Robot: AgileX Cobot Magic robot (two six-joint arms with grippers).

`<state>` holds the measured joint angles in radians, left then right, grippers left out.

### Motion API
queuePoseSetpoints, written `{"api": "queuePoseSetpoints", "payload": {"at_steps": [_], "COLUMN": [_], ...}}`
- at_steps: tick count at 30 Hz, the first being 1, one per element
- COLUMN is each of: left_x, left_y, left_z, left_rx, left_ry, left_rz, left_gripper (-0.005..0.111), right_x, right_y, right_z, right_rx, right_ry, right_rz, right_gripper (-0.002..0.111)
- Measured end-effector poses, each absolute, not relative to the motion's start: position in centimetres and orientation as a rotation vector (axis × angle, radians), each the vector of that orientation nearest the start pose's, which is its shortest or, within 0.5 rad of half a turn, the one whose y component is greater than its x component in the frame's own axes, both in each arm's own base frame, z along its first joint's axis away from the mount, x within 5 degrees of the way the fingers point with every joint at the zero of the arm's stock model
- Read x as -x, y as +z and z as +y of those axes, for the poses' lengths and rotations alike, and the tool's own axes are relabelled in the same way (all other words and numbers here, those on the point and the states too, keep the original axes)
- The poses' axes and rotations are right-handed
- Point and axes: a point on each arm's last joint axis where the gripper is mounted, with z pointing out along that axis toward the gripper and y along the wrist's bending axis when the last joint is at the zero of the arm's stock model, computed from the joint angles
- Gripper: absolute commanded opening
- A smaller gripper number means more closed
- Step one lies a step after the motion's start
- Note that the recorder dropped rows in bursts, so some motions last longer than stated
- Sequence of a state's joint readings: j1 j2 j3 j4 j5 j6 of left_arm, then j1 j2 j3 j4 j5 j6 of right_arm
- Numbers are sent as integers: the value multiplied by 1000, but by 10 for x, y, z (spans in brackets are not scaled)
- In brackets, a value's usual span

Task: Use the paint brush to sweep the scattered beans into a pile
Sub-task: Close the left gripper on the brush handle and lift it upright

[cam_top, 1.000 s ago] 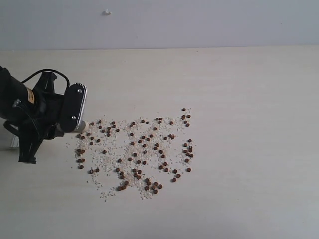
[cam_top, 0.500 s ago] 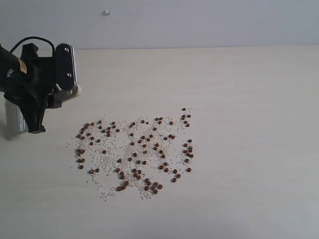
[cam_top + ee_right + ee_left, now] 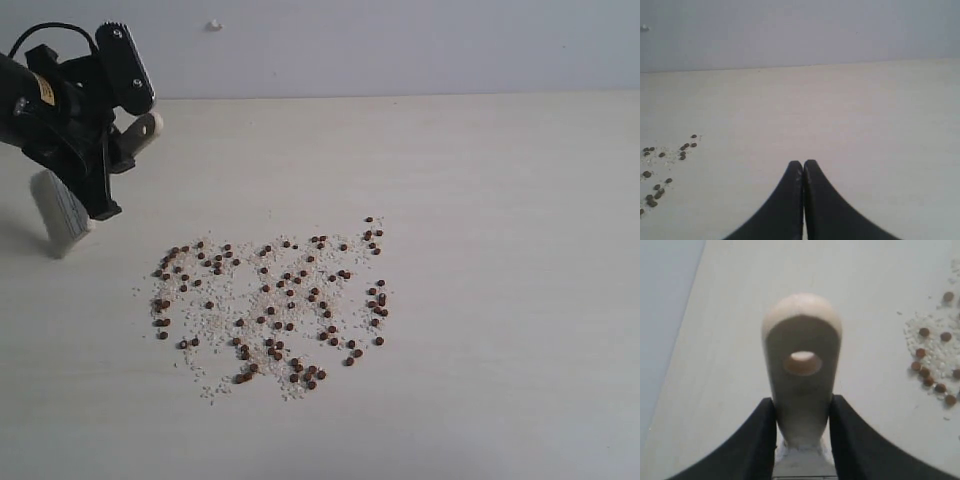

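Dark reddish-brown beans (image 3: 275,300) mixed with fine whitish grains lie scattered over the middle of the pale table; some beans (image 3: 932,362) show in the left wrist view and some beans (image 3: 655,172) in the right wrist view. My left gripper (image 3: 112,150) hangs at the far left, up from the bean patch, shut on the paint brush (image 3: 62,210). The brush's wooden handle (image 3: 802,365) with its hole stands between the fingers; its bristle end points down toward the table left of the beans. My right gripper (image 3: 803,165) is shut on nothing and is out of the exterior view.
The pale table (image 3: 480,200) runs back to a grey wall (image 3: 400,45), which bears a small white mark (image 3: 214,25). Nothing else lies on the table around the bean patch.
My left gripper has risen and moved toward the back of the table with the brush, staying at the far left and lifting it higher. The beans lie as before.
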<state>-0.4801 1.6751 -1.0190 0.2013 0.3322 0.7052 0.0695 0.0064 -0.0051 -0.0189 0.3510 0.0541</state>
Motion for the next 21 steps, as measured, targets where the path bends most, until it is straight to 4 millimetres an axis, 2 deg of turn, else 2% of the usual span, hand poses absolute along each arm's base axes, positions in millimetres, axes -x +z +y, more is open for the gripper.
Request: {"api": "queuePoseSetpoints", "payload": {"at_steps": [7,9,14,18,20,21], "left_x": [-316,-317,-317,-318,-318,-320], "left_y": [218,219,220,220,221,222], "left_z": [-160,-160,-161,-161,-162,-161], "left_rx": [-1374,-1335,-1276,-1210,-1157,-1106], "left_ry": [194,178,150,118,93,72], "left_rz": [1949,1955,1977,2008,2019,2023], "left_gripper": [0,0,0,0,0,0], "right_x": [-54,-54,-57,-55,-52,-51], "right_y": [183,184,203,225,235,239], "right_z": [2,1,1,6,6,4], "right_rx": [50,106,227,160,20,-105], "right_ry": [33,-32,-152,-44,135,287], "right_rz": [1835,1815,1603,1361,1255,1215], "right_gripper": [0,0,0,0,0,0]}}
